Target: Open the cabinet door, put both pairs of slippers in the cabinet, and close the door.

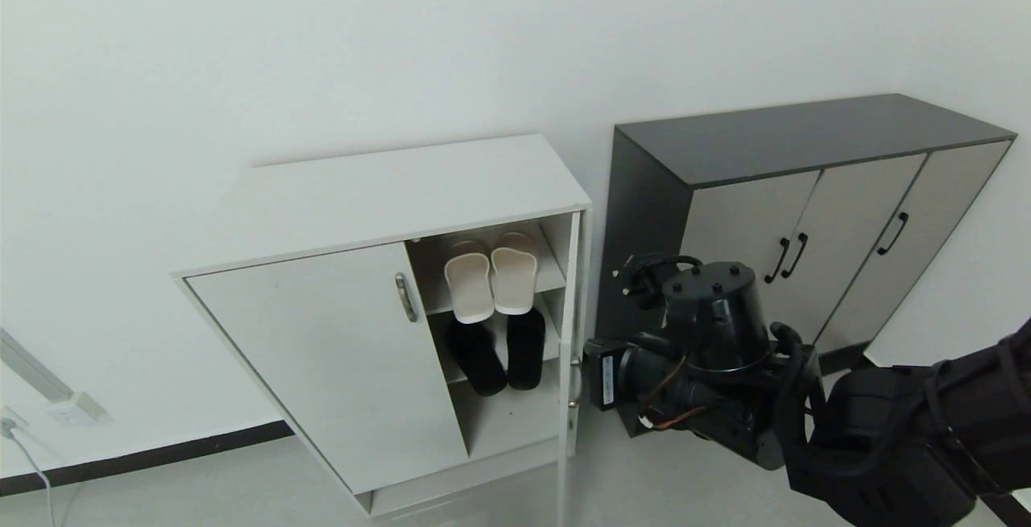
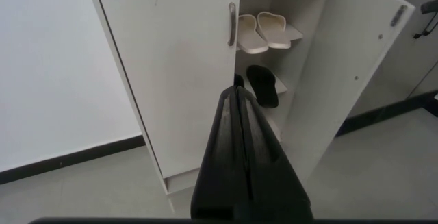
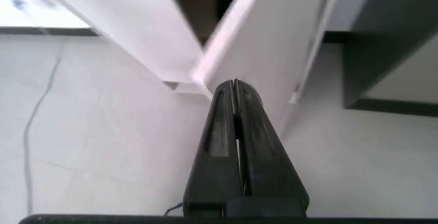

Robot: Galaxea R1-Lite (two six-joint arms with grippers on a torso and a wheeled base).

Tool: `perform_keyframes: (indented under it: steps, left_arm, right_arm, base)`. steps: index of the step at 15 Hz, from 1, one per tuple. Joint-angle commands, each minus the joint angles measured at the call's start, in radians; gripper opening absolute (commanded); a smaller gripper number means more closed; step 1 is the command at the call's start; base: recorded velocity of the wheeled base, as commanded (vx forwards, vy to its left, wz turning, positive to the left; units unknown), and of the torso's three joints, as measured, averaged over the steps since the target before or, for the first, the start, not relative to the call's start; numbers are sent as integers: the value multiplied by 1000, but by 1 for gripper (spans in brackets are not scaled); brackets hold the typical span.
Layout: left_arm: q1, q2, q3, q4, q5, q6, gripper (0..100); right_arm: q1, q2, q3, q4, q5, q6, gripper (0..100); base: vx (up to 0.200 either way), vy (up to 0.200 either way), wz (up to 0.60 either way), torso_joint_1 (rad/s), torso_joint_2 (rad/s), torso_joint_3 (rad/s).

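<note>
One step looks left to do: shutting the open door point(image 1: 570, 309) of the white cabinet point(image 1: 387, 188). It could go wrong in a few ways. Both pairs of slippers seem to poke out a little over the front of their shelves. The door might bump them and not shut all the way. If the push is too hard, the door could slam and bounce back open. If the push lands close to the hinge side, the door may hardly swing.

The left gripper point(image 2: 237, 97) faces the white cabinet from well apart. Its fingers are squeezed together and it holds nothing. The left door point(image 1: 322, 350) is shut, with a metal handle point(image 1: 405, 297) at its edge. Next comes the open half. The white slippers point(image 1: 491, 281) lie side by side on the top shelf. The black slippers point(image 1: 499, 354) lie on the shelf just under them. Then comes the open door. The right gripper point(image 3: 236, 90) is near its outer face, fingers pressed tight, with nothing between them. Last is the dark cabinet point(image 1: 805, 132). Its doors are all shut, so I cannot tell what is inside.
</note>
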Motion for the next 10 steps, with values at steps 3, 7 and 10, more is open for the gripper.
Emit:
perform_keyframes:
  steps: [3, 7, 10]
  left_arm:
    - [0, 0, 0, 0, 0, -1, 0]
    - [0, 0, 0, 0, 0, -1, 0]
    - [0, 0, 0, 0, 0, -1, 0]
  right_arm:
    - [-10, -39, 62, -48, 73, -12, 0]
    - [-27, -71, 73, -48, 73, -52, 0]
    - [-24, -73, 81, -45, 73, -60, 0]
  base:
    - [0, 0, 0, 0, 0, 0]
    - [0, 0, 0, 0, 0, 0]
    - [0, 0, 400, 2, 2, -2]
